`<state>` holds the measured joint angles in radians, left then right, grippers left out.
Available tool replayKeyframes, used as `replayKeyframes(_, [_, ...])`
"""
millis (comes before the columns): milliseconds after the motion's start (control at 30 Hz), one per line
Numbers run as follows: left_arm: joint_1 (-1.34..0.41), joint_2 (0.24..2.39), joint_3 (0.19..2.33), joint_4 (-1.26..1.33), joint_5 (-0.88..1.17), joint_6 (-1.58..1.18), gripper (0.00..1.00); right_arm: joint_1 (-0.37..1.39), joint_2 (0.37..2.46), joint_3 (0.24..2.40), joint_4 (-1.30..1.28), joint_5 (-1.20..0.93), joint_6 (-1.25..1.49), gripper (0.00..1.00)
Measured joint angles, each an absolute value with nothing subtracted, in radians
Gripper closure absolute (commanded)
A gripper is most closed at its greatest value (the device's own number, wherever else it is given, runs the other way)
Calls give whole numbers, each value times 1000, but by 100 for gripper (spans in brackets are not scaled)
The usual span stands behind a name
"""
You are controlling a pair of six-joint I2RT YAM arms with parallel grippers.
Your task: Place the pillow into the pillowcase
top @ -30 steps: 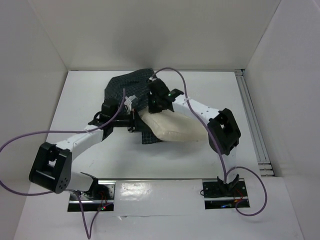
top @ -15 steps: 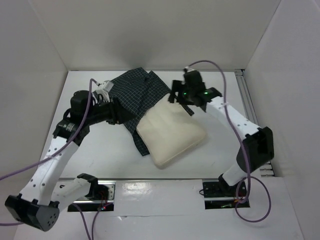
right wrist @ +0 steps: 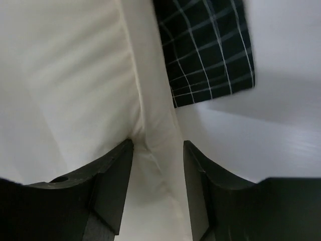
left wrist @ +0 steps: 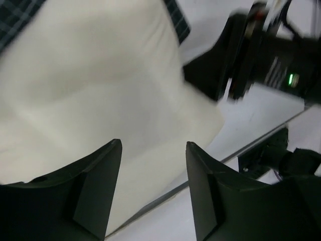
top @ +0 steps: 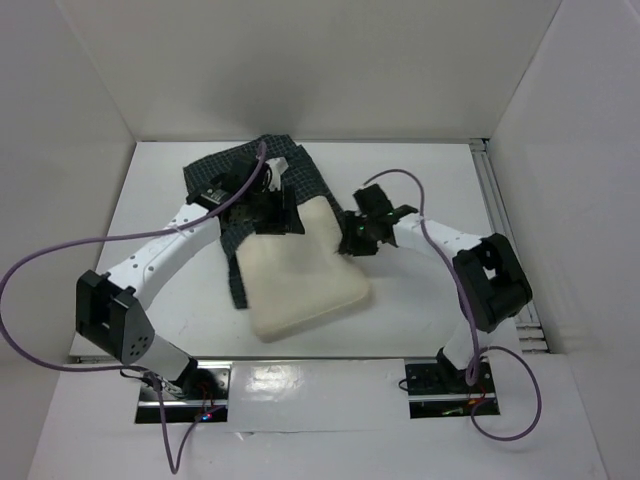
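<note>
The left gripper (left wrist: 153,145) hangs open and empty over the cream pillow (top: 300,275), which lies on the tabletop (top: 430,300) partly across the checked pillowcase (top: 308,183). The right gripper (right wrist: 158,145) stands parted above the pillow's seamed edge, gripping nothing.

White table (top: 400,300) w/ rail (top: 505,250), prob. metal

A robotics lab test cell: a white table (top: 420,320) boxed in by plain white walls (top: 330,60), two robot arms (top: 160,252) bolted at its edge, purple cables (top: 80,241) trailing, a metal rail (top: 500,215) alongside.
</note>
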<state>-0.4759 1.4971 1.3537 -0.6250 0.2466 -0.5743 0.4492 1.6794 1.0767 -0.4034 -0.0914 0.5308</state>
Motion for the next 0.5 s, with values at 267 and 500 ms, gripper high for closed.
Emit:
replayKeyframes(267, [-505,1599,1437,-738,49,-579,5,570,1644,1092,-369,-217,558,8])
replayKeyframes(500, [-596,1681,1445,-843,-213,-603,0,434,1642,1075,-371,-225,537,6])
